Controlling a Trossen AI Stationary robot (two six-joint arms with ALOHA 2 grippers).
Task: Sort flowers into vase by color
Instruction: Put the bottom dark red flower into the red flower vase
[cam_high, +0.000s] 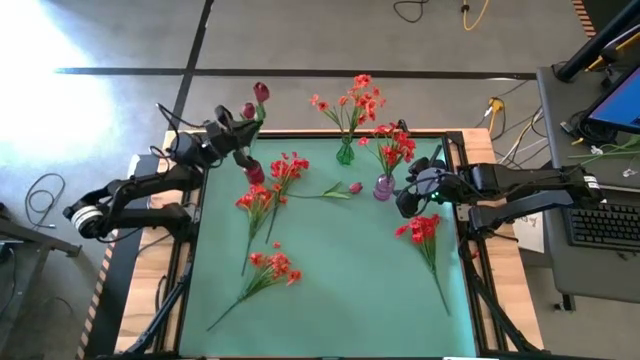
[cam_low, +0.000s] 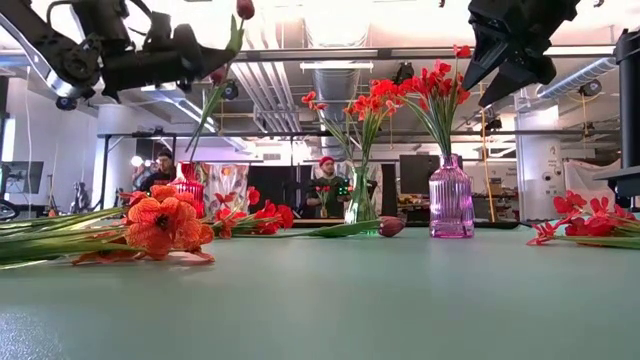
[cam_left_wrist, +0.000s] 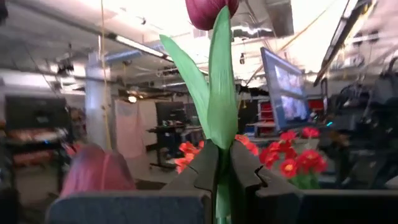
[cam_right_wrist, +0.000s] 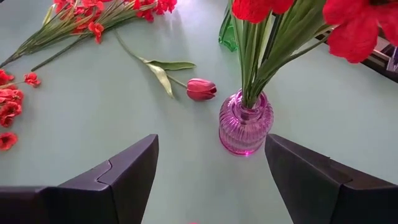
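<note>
High view, left gripper (cam_high: 243, 133) upper left, clamped on tulip (cam_high: 261, 93), right gripper (cam_high: 404, 199) center-right, fingers apart nr purple vase (cam_high: 384, 187).

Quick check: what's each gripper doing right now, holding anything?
Left gripper: jaws shut on a magenta tulip stem, raised near the red vase.
Right gripper: jaws open, empty, above the purple vase.

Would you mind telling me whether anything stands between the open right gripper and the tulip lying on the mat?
Yes: the purple vase, holding red flowers, stands on the mat just ahead of the right gripper, slightly to one side. The loose tulip lies just beyond it.
</note>
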